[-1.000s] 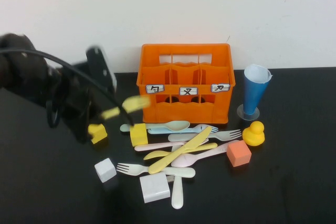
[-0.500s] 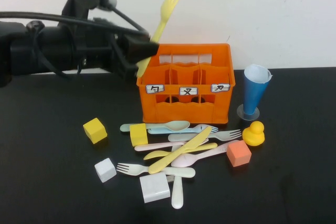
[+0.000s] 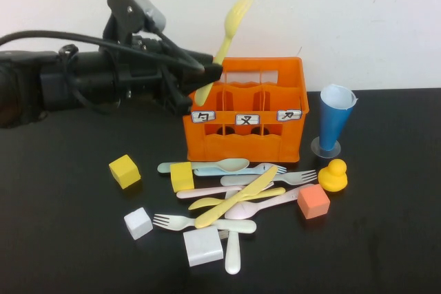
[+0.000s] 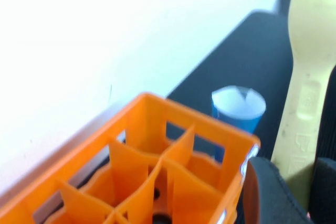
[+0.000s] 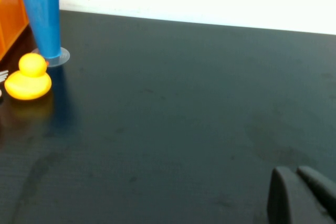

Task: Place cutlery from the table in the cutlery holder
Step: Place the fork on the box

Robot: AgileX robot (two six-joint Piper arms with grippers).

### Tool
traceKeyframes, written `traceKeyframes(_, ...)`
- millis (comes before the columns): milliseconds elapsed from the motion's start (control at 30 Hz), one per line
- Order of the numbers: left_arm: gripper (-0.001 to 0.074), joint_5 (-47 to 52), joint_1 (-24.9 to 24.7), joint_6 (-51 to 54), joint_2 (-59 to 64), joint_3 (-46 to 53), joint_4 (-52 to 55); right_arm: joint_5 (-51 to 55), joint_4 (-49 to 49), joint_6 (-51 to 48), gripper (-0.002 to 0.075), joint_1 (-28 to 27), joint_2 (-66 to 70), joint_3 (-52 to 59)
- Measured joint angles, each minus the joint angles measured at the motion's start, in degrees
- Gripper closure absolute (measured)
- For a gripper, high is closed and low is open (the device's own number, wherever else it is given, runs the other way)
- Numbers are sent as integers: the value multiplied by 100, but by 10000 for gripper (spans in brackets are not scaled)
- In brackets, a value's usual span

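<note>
My left gripper (image 3: 201,79) is shut on a yellow fork (image 3: 226,40), held tines-up at the left rim of the orange cutlery holder (image 3: 242,110). The fork's handle (image 4: 307,82) shows between the fingers (image 4: 273,192) in the left wrist view, beside the holder's compartments (image 4: 157,177). Several pastel forks, spoons and knives (image 3: 238,194) lie in a pile on the black table (image 3: 69,239) in front of the holder. My right gripper (image 5: 300,195) is shut and empty over bare table to the right, out of the high view.
A blue cone cup (image 3: 335,123) stands right of the holder, a yellow duck (image 3: 333,175) and orange block (image 3: 313,201) in front of it. Yellow blocks (image 3: 125,171) and white blocks (image 3: 202,246) lie around the pile. A white wall runs behind the table.
My left gripper has risen from the table with the yellow fork and moved right, up to the holder's left rim. The fork now points up.
</note>
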Motion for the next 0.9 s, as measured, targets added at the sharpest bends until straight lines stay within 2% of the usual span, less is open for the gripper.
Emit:
traceKeyframes(433,591,0,-12,358,25,0,345,0,0,0,729,0,0,0)
traceKeyframes(900,591,-2,-641,437,-79,0,706,0,0,0,729,0,0,0)
